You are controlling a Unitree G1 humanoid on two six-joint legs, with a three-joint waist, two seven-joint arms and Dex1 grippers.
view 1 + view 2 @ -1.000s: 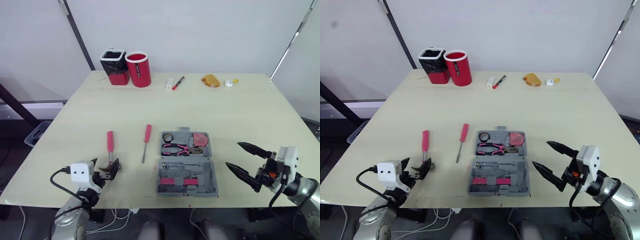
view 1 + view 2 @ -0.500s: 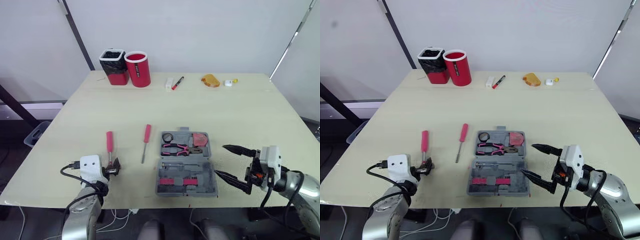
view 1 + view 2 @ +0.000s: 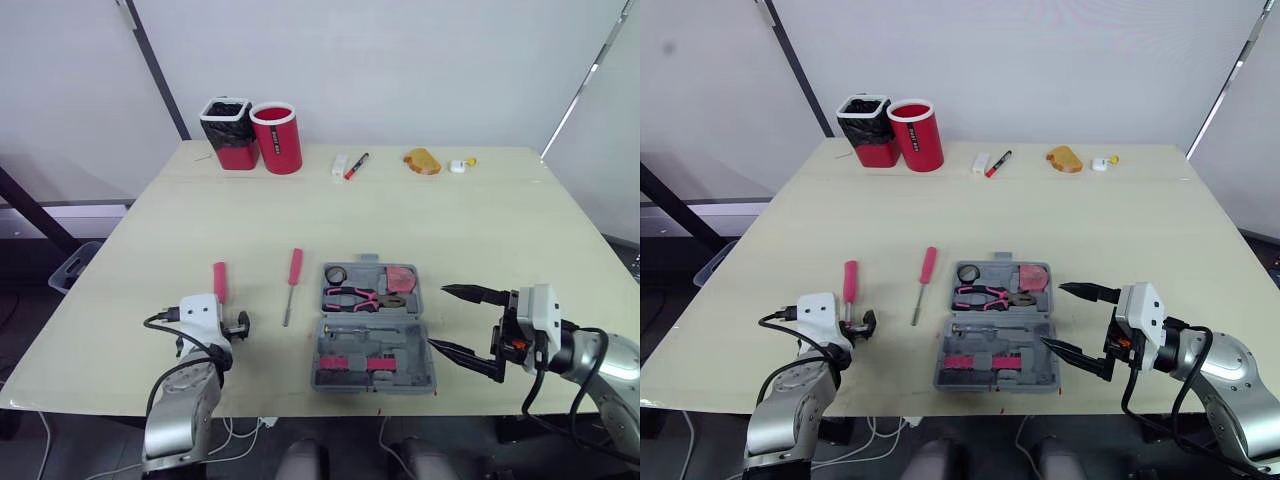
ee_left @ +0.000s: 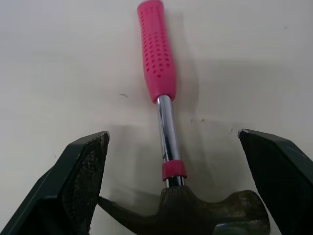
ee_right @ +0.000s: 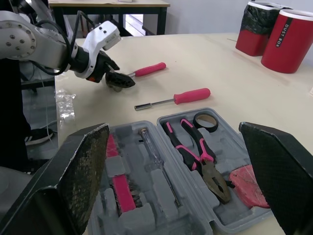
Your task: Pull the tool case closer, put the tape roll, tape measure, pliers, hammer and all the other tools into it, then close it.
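The grey tool case lies open near the table's front edge. In it are the pink-handled pliers, the tape roll and the red tape measure. The hammer with a pink handle lies left of the case, and a pink screwdriver lies between them. My left gripper is open, its fingers standing wide on either side of the hammer head. My right gripper is open just right of the case, holding nothing.
A red cup and a black-lined bin stand at the back left. A marker, a small white piece, an orange object and a small white and yellow item lie along the back edge.
My left gripper has moved forward until its fingers sit around the hammer head. My right gripper has moved left, up to the case's right side.
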